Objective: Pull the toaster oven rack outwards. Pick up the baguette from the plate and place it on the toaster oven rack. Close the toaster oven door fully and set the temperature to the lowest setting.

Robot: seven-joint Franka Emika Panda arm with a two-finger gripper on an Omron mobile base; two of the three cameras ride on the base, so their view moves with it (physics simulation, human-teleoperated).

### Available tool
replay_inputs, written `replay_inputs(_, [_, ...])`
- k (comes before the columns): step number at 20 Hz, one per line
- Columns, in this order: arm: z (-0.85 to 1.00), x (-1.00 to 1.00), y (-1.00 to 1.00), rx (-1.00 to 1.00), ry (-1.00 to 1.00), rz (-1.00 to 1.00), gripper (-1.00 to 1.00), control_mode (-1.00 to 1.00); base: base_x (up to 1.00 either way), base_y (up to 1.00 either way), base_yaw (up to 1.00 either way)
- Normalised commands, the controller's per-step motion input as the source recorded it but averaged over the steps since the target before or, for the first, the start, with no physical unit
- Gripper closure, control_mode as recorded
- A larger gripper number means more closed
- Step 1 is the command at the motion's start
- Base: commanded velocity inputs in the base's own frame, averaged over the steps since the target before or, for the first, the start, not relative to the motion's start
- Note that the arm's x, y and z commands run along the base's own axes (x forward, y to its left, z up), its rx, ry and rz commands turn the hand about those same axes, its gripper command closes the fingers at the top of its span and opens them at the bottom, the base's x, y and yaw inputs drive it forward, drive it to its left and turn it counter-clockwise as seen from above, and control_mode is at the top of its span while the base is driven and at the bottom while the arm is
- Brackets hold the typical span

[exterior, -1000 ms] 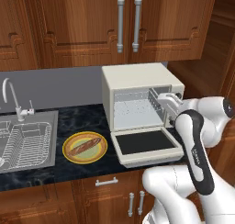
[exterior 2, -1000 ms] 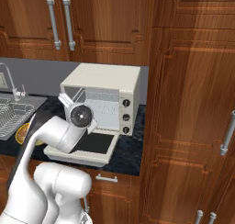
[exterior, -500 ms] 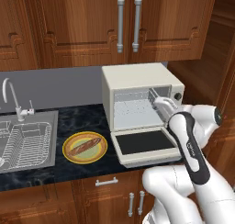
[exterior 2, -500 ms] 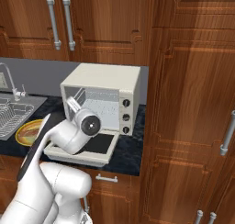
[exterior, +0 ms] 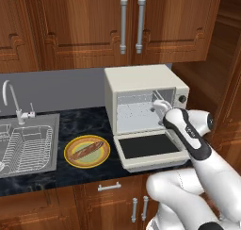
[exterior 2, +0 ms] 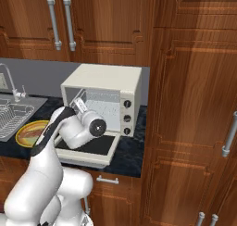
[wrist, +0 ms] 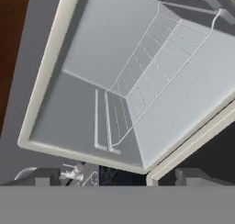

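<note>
The cream toaster oven [exterior: 141, 80] [exterior 2: 109, 79] stands on the dark counter. Its toaster oven door [exterior: 147, 146] [exterior 2: 95, 146] lies folded down flat. My gripper [exterior: 158, 105] [exterior 2: 78, 103] [wrist: 119, 177] hangs open at the right side of the cavity's mouth, holding nothing. In the hand view the toaster oven rack [wrist: 147, 81] sits inside the cavity as a thin wire grid, seen tilted, with my dark fingertips [wrist: 46, 176] wide apart below it. The baguette [exterior: 87, 150] lies on the yellow-rimmed plate [exterior: 70, 159] [exterior 2: 22, 136], left of the door.
A sink with a wire dish basket [exterior: 26, 146] and a tap [exterior: 14, 99] lies at the left. Wooden wall cabinets [exterior: 127, 21] hang above the oven. A tall wooden cabinet [exterior 2: 194, 104] rises right of it. The oven's knobs [exterior 2: 126, 118] run down its right panel.
My hand has moved left and in toward the oven's mouth, and the forearm has swung with it. The jaws stay open. Oven, door, plate and baguette have not moved.
</note>
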Motion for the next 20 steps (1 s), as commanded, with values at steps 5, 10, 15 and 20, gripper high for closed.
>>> replay_inputs(5, [-0.3,0.44,0.0,0.05,0.0,0.01,-1.0,-1.0,0.0,0.0,0.0])
replay_inputs(10, [-0.27,0.43,0.0,0.04,0.0,0.0,-1.0,-1.0,0.0,0.0,0.0])
replay_inputs(15, [-0.07,0.34,0.0,0.03,0.0,0.0,-1.0,-1.0,0.0,0.0,0.0])
replay_inputs(20, [-0.08,0.28,0.0,0.01,0.0,0.0,-1.0,-1.0,0.0,0.0,0.0])
